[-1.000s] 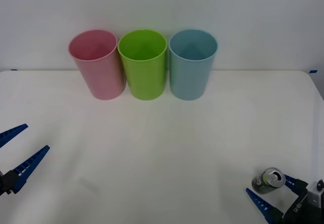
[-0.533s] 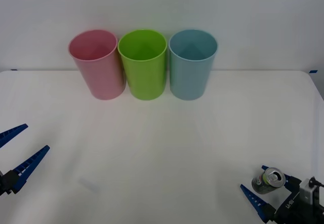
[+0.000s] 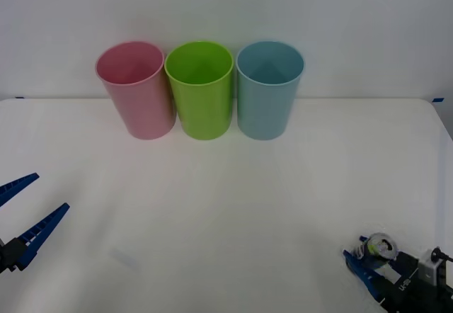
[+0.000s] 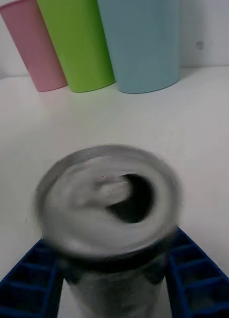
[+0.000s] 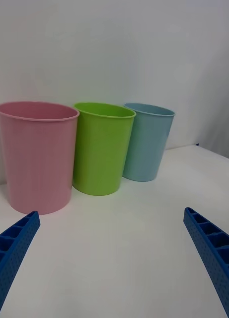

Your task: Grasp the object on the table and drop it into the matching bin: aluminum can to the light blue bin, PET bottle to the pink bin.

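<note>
1. Aluminum can (image 3: 380,247): lower right of front view, upright on white counter (image 3: 226,207), label unreadable.
2. Right gripper (image 3: 374,254): fingers (image 4: 193,273) pinching can.
3. Left gripper (image 3: 32,201): lower left, spread, idle.
4. Light blue bin (image 3: 268,90): rightmost of three.

Small silver-grey can (image 3: 377,248), upright with its pull-tab top opened, at the near right corner of the white table (image 3: 226,207), between the blue fingers of the right hand (image 3: 375,260). Pink bin (image 3: 136,90) and light blue bin (image 3: 268,89), both upright and open-topped, stand along the table's far edge.
</note>
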{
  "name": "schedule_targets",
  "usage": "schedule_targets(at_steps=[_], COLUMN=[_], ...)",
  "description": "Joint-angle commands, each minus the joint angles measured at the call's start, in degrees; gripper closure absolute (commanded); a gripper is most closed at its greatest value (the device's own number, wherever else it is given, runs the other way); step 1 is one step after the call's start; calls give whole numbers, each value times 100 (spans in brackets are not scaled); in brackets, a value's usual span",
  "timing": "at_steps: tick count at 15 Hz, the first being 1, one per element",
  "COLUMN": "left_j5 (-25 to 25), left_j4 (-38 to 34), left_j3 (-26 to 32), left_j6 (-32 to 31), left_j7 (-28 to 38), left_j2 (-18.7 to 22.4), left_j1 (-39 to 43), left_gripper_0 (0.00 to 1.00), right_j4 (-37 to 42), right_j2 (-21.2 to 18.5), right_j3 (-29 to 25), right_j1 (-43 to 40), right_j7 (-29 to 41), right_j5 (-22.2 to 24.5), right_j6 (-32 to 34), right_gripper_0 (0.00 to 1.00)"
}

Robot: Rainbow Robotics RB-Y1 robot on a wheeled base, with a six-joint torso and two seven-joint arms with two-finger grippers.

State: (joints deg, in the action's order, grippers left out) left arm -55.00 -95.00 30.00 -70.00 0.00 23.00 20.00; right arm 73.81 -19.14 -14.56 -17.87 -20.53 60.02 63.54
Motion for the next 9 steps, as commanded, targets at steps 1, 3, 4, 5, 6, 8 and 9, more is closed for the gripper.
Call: schedule_targets(at_steps=[1, 3, 4, 5, 6, 8, 9], left_j5=[0, 0, 0, 0, 0, 0, 0], left_j4=[0, 0, 0, 0, 0, 0, 0], left_j3=[0, 0, 0, 0, 0, 0, 0], left_j6=[0, 0, 0, 0, 0, 0, 0], left_j7=[0, 0, 0, 0, 0, 0, 0], left_j2=[0, 0, 0, 0, 0, 0, 0], left_j1=[0, 0, 0, 0, 0, 0, 0], left_gripper_0=[0, 0, 0, 0, 0, 0, 0], right_j4=[1, 1, 1, 1, 1, 63, 186], right_j2=[-2, -2, -2, -2, -2, -2, -2], right_j3=[6, 6, 6, -3, 6, 14, 32], right_j1=[12, 38, 56, 82, 117, 196, 214], right_j7=[-21, -21, -21, -21, -3, 14, 41], right_j5=[-7, -25, -25, -43, -43, -78, -113], right_j6=[0, 0, 0, 0, 0, 0, 0], right_gripper_0=[100, 100, 100, 100, 100, 100, 100])
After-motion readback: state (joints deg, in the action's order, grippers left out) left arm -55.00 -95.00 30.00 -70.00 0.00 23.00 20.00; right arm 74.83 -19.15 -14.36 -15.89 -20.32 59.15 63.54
